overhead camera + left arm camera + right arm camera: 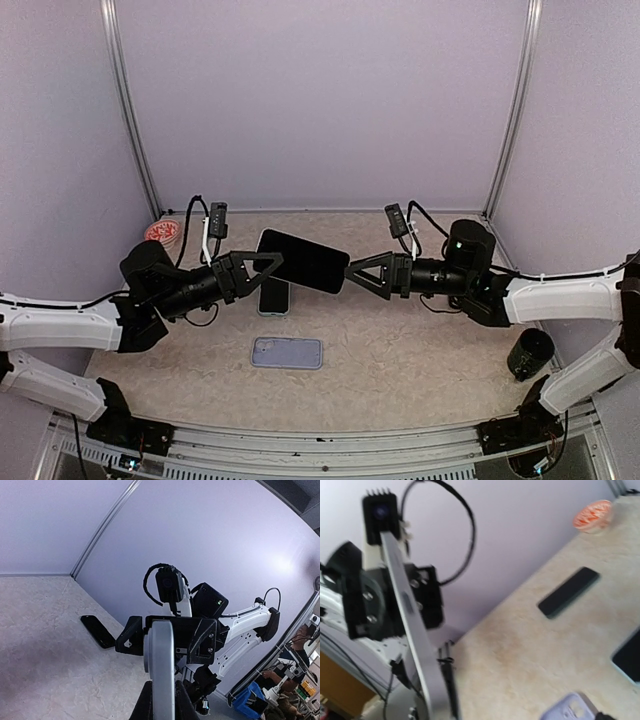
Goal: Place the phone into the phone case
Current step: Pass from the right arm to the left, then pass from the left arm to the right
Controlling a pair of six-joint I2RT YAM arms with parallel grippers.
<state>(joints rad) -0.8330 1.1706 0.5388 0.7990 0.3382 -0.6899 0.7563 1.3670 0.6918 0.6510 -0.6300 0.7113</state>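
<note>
The phone (303, 261), dark screen up, hangs in the air over the middle of the table, and my left gripper (272, 263) is shut on its left end. In the left wrist view the phone (162, 665) stands edge-on, silver-grey, pinched between my fingers (144, 705). My right gripper (349, 271) is open, its tips at the phone's right end. In the right wrist view the phone (410, 630) also shows edge-on; my own fingers are out of that view. The lavender phone case (286, 352) lies flat on the table below, also visible as the case (570, 711).
A dark slab with a pale rim (273, 296) lies under the held phone. A black flat device (568, 592) lies further left. A red-and-white dish (162, 232) sits at the back left. A black cup (529, 352) stands at the right edge.
</note>
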